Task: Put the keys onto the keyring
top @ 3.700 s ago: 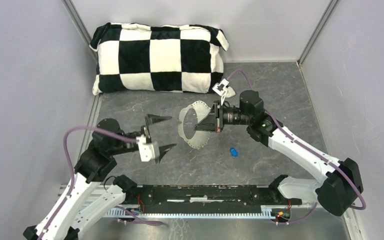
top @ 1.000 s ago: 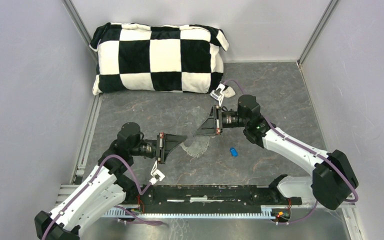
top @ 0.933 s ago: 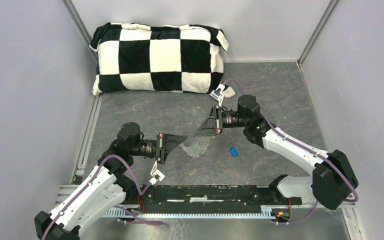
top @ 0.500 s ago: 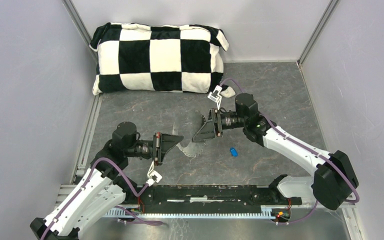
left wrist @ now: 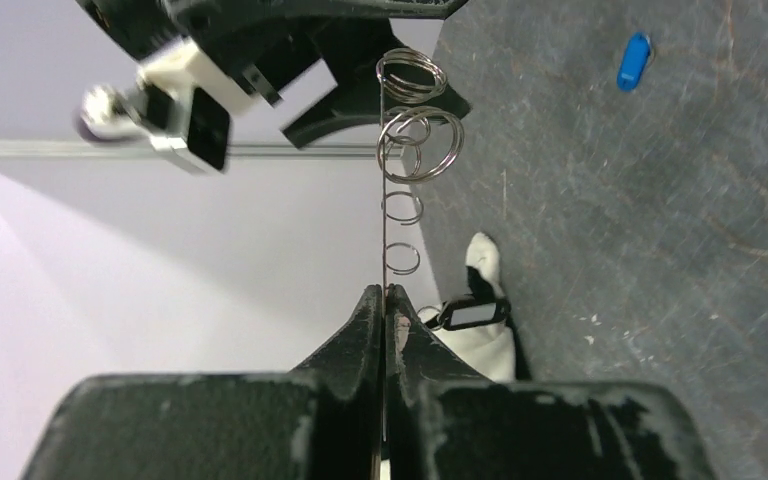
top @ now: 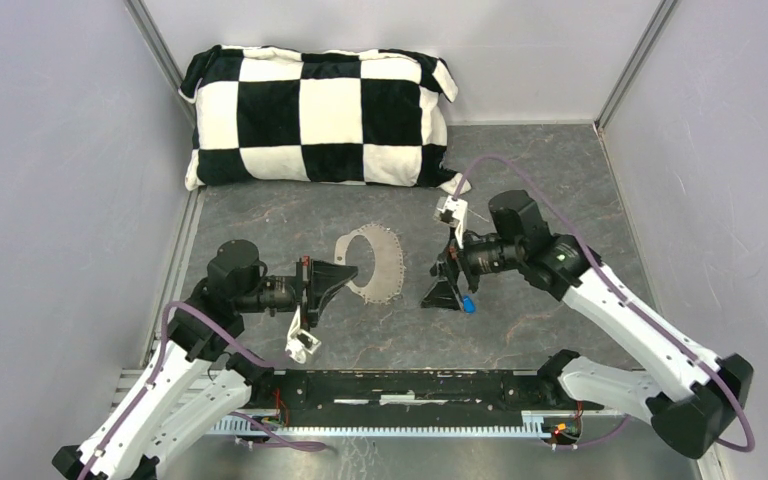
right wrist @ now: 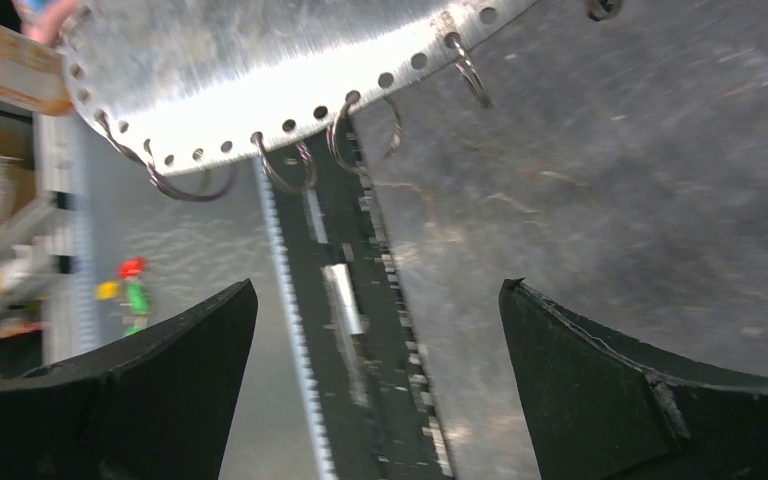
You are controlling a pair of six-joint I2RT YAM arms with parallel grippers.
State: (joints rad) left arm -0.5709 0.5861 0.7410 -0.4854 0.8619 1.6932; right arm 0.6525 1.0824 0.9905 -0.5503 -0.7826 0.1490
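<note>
The keyring (top: 391, 262) is a thin silvery loop with small split rings along its edge. My left gripper (top: 350, 271) is shut on its near-left rim and holds it above the table. It runs edge-on out of the shut fingertips (left wrist: 384, 297) in the left wrist view. My right gripper (top: 447, 280) stands open just right of the loop, holding nothing. The punched band of the keyring (right wrist: 260, 60) hangs above its spread fingers (right wrist: 175, 370). The blue key (top: 468, 303) lies on the table beside the right gripper. The black key (left wrist: 470, 315) hangs from a ring on the loop.
A black-and-white checked pillow (top: 315, 115) fills the back of the table. Grey walls close in left and right. The black rail (top: 410, 385) with both arm bases runs along the near edge. The right arm's purple cable (top: 500, 165) loops over the back right.
My right gripper has let go of the keyring, opened wide and swung right and down beside the blue key. The left gripper has shut on the keyring.
</note>
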